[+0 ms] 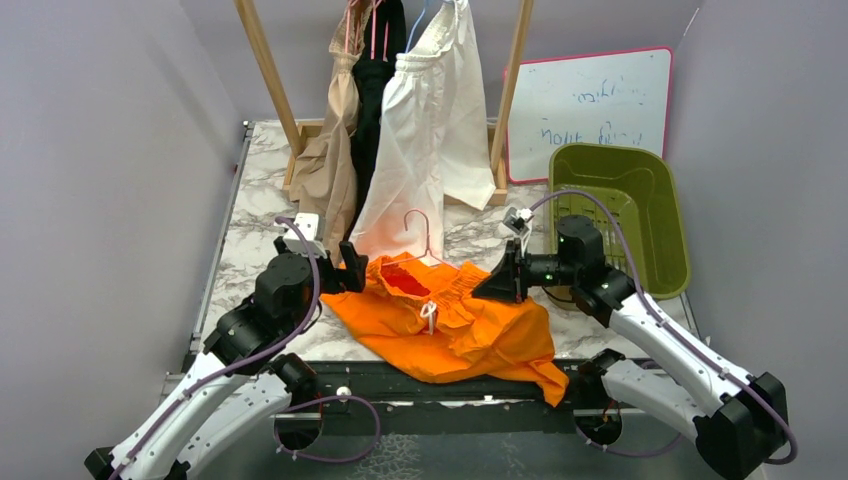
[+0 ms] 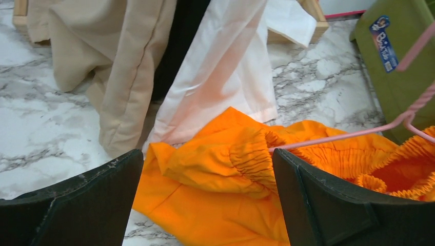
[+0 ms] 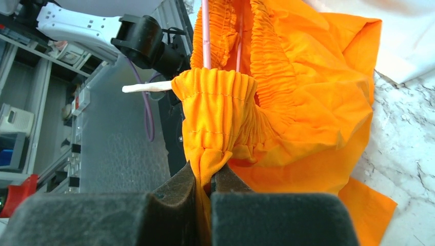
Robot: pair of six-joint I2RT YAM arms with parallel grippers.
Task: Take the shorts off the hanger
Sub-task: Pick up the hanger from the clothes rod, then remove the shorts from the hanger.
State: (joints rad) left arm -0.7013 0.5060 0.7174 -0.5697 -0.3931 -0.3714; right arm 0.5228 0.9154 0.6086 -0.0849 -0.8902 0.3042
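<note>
The orange shorts (image 1: 450, 325) hang from my right gripper over the marble table with a pink wire hanger (image 1: 425, 240) still threaded through the waistband. My right gripper (image 1: 488, 285) is shut on the right end of the orange waistband (image 3: 215, 113); the hanger wire (image 3: 205, 31) runs into the fabric above it. My left gripper (image 1: 355, 265) is open at the left end of the orange shorts (image 2: 220, 174), its jaws wide on either side of the fabric without touching it. The cream-white shorts (image 1: 425, 130), black shorts (image 1: 375, 90) and tan-beige shorts (image 1: 325, 160) hang on the wooden rack.
A wooden clothes rack (image 1: 270, 75) stands at the back of the table. A green plastic bin (image 1: 620, 215) sits at the right. A whiteboard (image 1: 590, 105) leans on the back wall. The orange fabric hangs over the table's near edge.
</note>
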